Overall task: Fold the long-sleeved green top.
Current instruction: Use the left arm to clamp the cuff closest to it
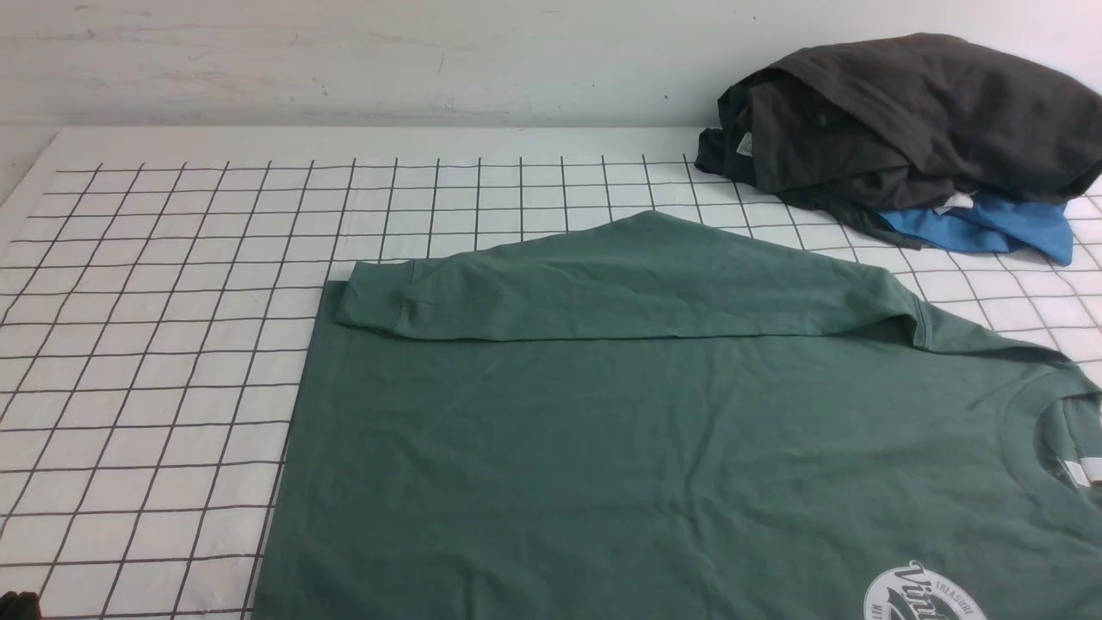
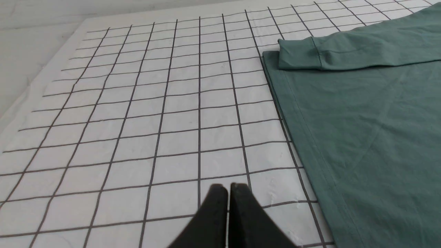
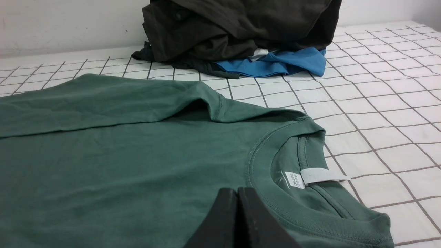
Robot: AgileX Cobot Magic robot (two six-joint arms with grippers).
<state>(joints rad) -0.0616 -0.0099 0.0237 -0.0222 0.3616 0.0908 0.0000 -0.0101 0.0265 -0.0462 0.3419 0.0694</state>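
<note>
One top (image 1: 646, 448) spreads at six o'clock; one dark heap (image 1: 913, 120) sits at one o'clock. Both grippers, left (image 2: 229, 187) and right (image 3: 236, 191), are closed.

Top on table, clothes heap behind at right.

Top (image 1: 603, 448): spread on the table (image 1: 129, 387), hem to the left, neck to the right; far sleeve (image 1: 637, 284) laid along the body's far side, cuff (image 1: 374, 297) near the hem; labels (image 1: 1083, 471) inside the neck; print (image 1: 921, 594) on the near part, toward the neck. Heap (image 1: 913, 120): beyond the top, far right, over a garment (image 1: 990, 226). Wall (image 1: 387, 60): behind the table.
</note>
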